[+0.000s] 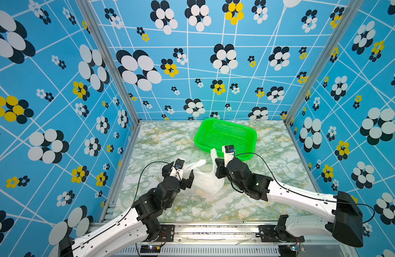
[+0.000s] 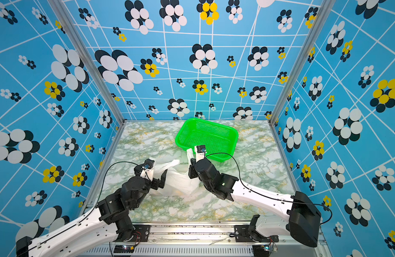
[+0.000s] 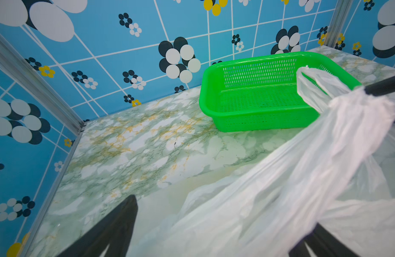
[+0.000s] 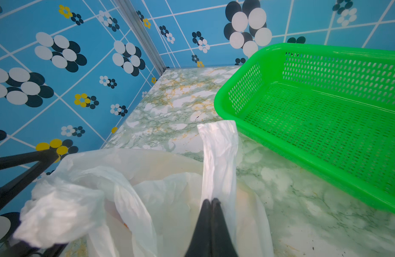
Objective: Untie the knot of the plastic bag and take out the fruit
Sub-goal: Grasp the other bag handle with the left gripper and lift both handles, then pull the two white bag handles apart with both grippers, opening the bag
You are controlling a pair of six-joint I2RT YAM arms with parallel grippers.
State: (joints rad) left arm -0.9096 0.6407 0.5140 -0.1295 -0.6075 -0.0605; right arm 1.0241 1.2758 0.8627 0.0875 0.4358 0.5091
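Note:
The white plastic bag (image 1: 205, 180) (image 2: 178, 180) lies crumpled on the marble table between my two grippers. My right gripper (image 1: 216, 160) (image 4: 211, 200) is shut on one loop handle (image 4: 218, 155), whose end stands up beside the basket. My left gripper (image 1: 182, 169) (image 3: 225, 213) is open, and stretched bag plastic (image 3: 281, 189) runs between its fingers. The other handle (image 1: 196, 164) (image 4: 58, 211) hangs bunched by the left gripper. The knot is out of view; the two handles are apart. The fruit shows only as a faint orange-yellow patch (image 1: 202, 192) through the plastic.
An empty green mesh basket (image 1: 196, 136) (image 2: 177, 138) stands just behind the bag, close to the right gripper, towards the back wall. Patterned blue walls close the table on three sides. Bare marble lies to the left (image 3: 147, 144) and in front of the bag.

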